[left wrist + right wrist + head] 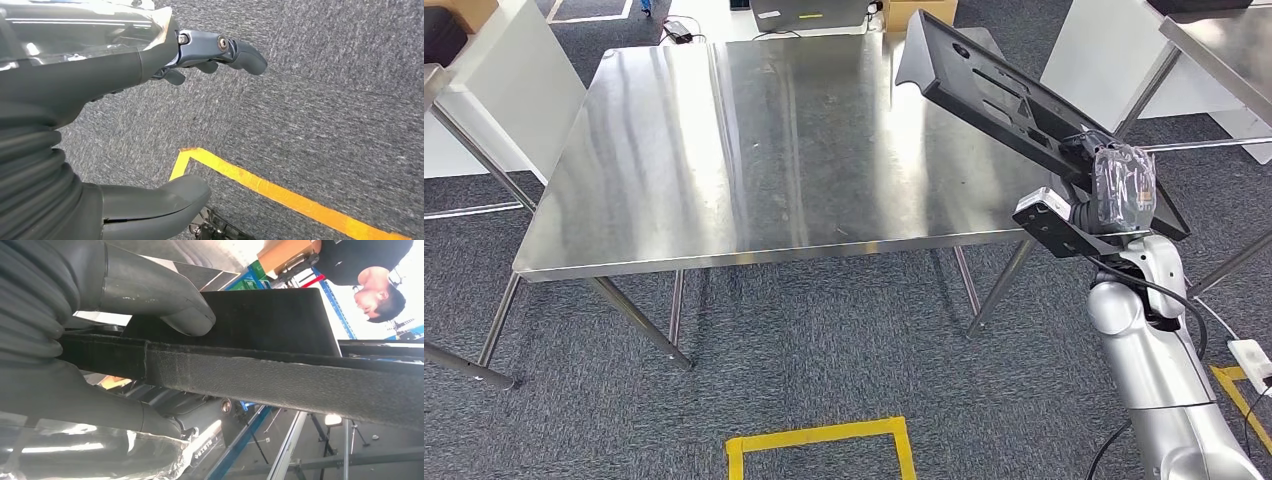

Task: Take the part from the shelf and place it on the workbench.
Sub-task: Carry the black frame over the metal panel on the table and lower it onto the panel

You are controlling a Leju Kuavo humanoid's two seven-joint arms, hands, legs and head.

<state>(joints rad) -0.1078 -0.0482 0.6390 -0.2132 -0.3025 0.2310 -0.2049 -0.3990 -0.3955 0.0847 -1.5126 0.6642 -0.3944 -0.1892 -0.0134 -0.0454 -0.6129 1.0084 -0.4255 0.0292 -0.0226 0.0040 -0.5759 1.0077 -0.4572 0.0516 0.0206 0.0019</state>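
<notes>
Right hand gripping the long black part, fingers clamped on its edge, held tilted above the steel surface's right side. Left hand over carpet, fingers apart, holding nothing.

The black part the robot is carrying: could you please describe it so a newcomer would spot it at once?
Find the steel workbench in the head view, then look above its far right corner. There the right hand holds a long, flat black part, tilted. It is the one dark slotted panel against shiny metal.
</notes>
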